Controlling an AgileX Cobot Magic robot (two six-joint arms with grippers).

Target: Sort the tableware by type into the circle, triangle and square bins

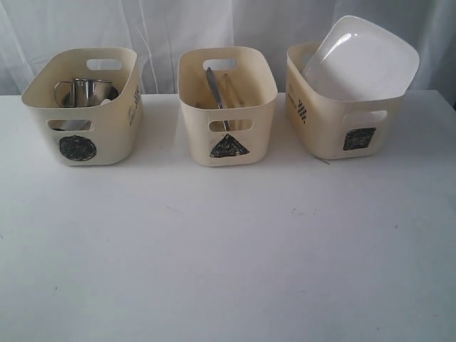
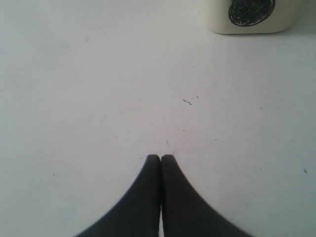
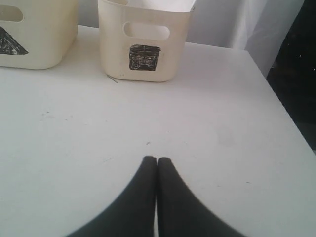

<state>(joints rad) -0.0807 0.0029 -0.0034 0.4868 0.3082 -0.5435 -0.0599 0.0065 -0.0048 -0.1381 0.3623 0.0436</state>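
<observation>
As far as we can see, the sorting looks finished or nearly so; no tableware lies loose on the white surface (image 1: 228, 249) in front of the bins. The circle bin (image 1: 107, 139) holds a steel mug (image 1: 87, 91), its handle turned to the left of the exterior view; whether a second mug or any bowl sits beside or under it we cannot tell. The triangle bin (image 1: 196, 135) holds the steel knife (image 1: 214, 85) and the wooden chopsticks (image 1: 231, 89), leaning against its back wall; the fork and spoon are hidden if they are there. The square bin (image 1: 324, 128) carries the large white plate (image 1: 363, 60), tilted and standing well above the rim; we judge it the one piece that might slip.

Neither arm shows in the exterior view; both seem drawn back to our side of the surface. The left pincer (image 2: 161, 158) hovers low over bare surface with its fingertips pressed together, gripping nothing; the circle bin is well ahead of it. The right pincer (image 3: 157, 160) is closed and empty too, pointing toward the square bin.
</observation>
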